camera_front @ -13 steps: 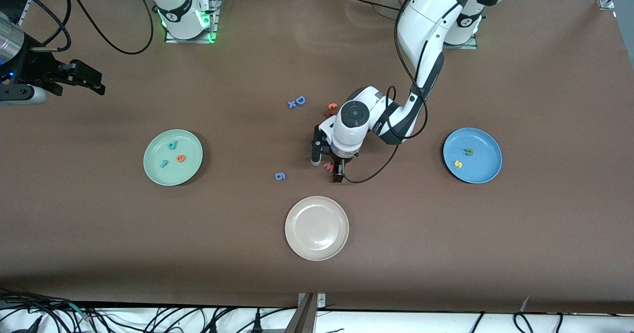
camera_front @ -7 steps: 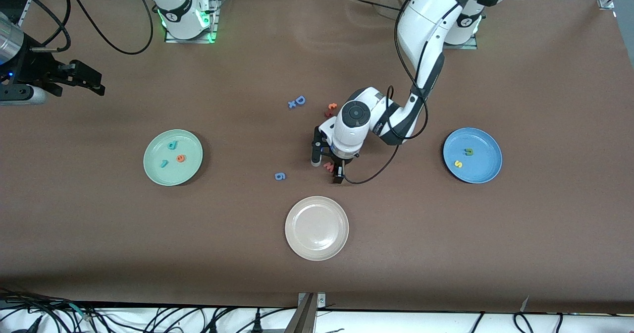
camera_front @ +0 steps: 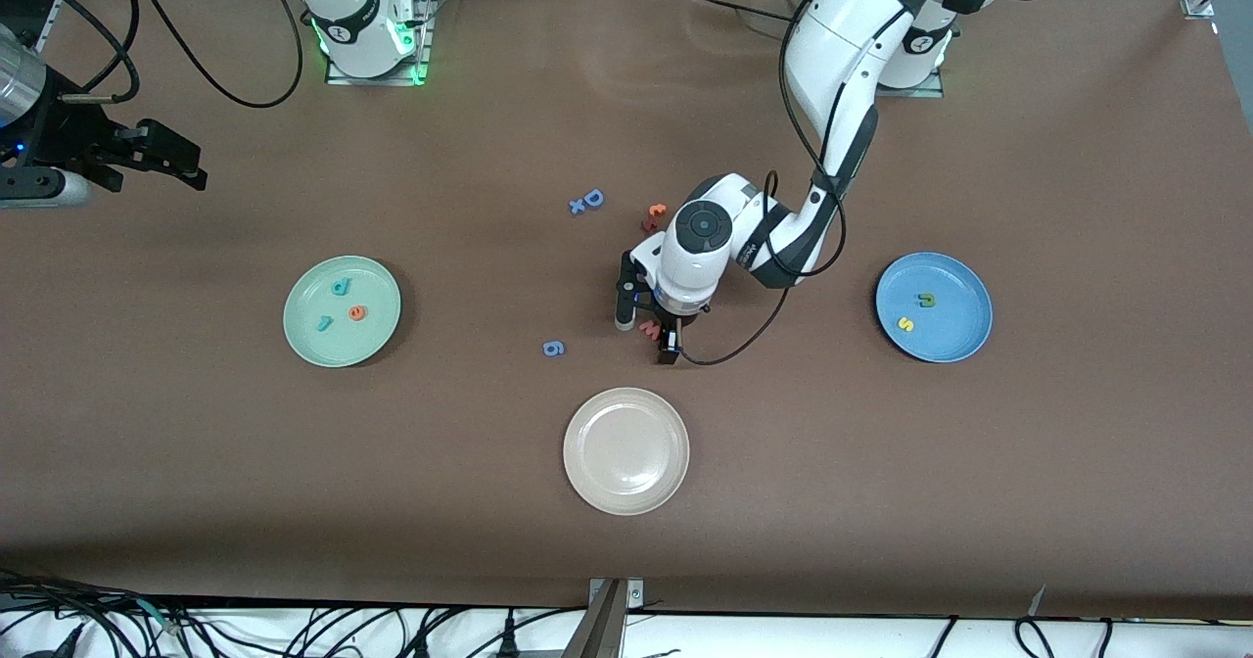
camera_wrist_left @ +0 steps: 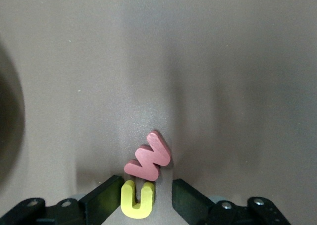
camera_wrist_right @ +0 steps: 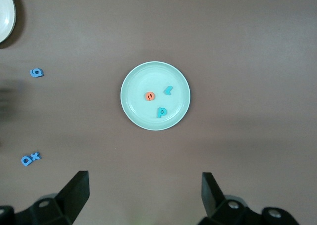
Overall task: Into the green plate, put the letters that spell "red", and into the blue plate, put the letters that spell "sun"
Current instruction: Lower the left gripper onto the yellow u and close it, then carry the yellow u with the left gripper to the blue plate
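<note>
The yellow arch letter [camera_wrist_left: 137, 201], bottom centre of the left wrist view, sits between the left gripper [camera_wrist_left: 140, 200]'s still-apart fingers, touching the pink w [camera_wrist_left: 148, 156]. Close squarely on yellow alone, leaving the w. Right gripper [camera_wrist_right: 143, 191] waits, jaws wide, above the green plate [camera_wrist_right: 130, 108]

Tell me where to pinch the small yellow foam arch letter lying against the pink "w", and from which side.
Grip the yellow foam arch letter across its two outer legs, coming straight down from above. It lies flat, and the left gripper already straddles it. The pink foam "w" touches its open end, so keep the fingers off that end.
</note>
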Motion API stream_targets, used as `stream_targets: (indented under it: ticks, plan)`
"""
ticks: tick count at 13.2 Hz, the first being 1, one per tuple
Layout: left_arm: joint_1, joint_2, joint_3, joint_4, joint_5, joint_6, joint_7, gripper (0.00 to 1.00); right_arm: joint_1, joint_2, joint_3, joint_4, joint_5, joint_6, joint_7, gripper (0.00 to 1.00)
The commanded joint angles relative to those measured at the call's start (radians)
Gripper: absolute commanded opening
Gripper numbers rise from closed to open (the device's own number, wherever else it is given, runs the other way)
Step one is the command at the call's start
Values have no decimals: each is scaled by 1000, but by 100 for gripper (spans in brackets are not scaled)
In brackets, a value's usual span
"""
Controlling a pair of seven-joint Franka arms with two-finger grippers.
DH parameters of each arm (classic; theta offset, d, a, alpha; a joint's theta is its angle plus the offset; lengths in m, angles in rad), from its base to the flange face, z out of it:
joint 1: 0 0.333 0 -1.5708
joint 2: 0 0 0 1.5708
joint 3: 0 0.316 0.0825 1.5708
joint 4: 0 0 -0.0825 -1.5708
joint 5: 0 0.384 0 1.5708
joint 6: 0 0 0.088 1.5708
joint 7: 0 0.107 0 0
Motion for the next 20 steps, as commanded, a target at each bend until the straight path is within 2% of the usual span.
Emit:
stream_targets:
  ticks: [1, 2, 3, 7, 11, 12, 17, 19, 20]
  plan:
    - [-11, 37, 23, 26, 22, 5, -15, 36, -4, 9, 2, 17, 14, -1, -17, 100]
    - [-9, 36, 26, 26, 20, 5, -15, 33, -4, 7, 2, 17, 14, -1, -17, 100]
    - [-9, 33, 26, 26, 19, 5, -17, 25, -2, 7, 2, 17, 14, -1, -17, 100]
    - [-8, 27, 37, 27, 14, 5, -17, 22, -4, 7, 2, 17, 14, -1, -17, 100]
    - [-2, -10, 52, 26, 14, -7, -6, 16, -4, 7, 2, 17, 14, -2, -17, 100]
    - [5, -25, 75, 22, 11, -18, -3, 12, -4, 7, 2, 17, 14, -2, -17, 100]
    - [51, -113, 104, 24, 9, -174, 18, 3, -4, 7, 2, 17, 14, -2, -17, 100]
    - [72, -149, 118, 12, 8, -212, 32, 3, -4, 7, 2, 17, 14, -2, -16, 100]
    - [96, -177, 141, 13, 8, -272, 35, 3, -4, 7, 2, 17, 14, -4, -16, 100]
